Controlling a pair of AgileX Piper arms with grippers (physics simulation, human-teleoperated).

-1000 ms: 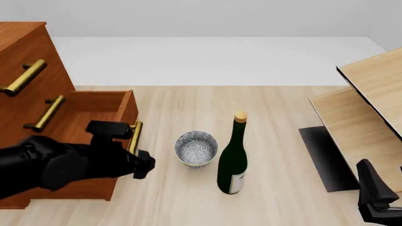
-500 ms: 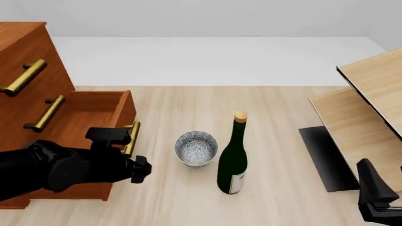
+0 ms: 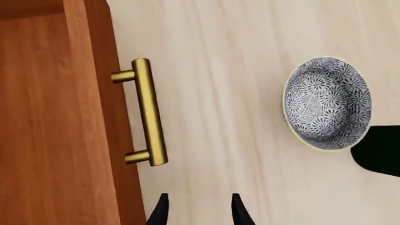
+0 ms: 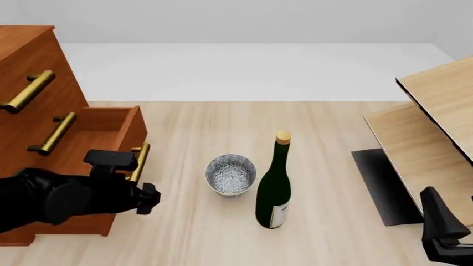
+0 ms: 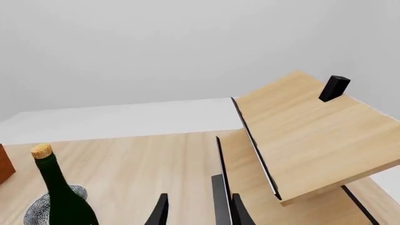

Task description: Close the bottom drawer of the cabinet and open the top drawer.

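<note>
the cabinet (image 4: 30,72) stands at the left edge of the front view, a tall chest of smooth reddish-brown wood with a faint grain, its three drawers stacked and each carrying one round brass bar on two short posts. the top drawer (image 4: 22,64) sits flush in the carcass, its bar slanting up the drawer face. the bottom drawer (image 4: 103,138), a deep open-topped box, juts out over the pale wood surface (image 4: 333,166) toward the middle of the scene. its front panel faces the bowl, and its brass handle (image 3: 149,112) runs level along that panel, its long axis crosswise to the way the drawer slides.

the left gripper (image 3: 196,211), matte black and bulky, hangs just in front of that panel near one end of the bar. its two thin pointed fingers (image 3: 159,213) stand apart with bare surface between them, gripping nothing, one tip close beside the panel's edge.

a small round bowl (image 4: 230,174) with a dense blue-and-white floral pattern rests near the drawer front. beside it stands a dark green glass bottle (image 4: 274,185), upright, corked, with a pale label low on its body.

the right gripper (image 5: 196,211) is low at the right. its fingers are spread and empty, pointing toward slanted pale boards (image 5: 306,136) with dark edges.
</note>
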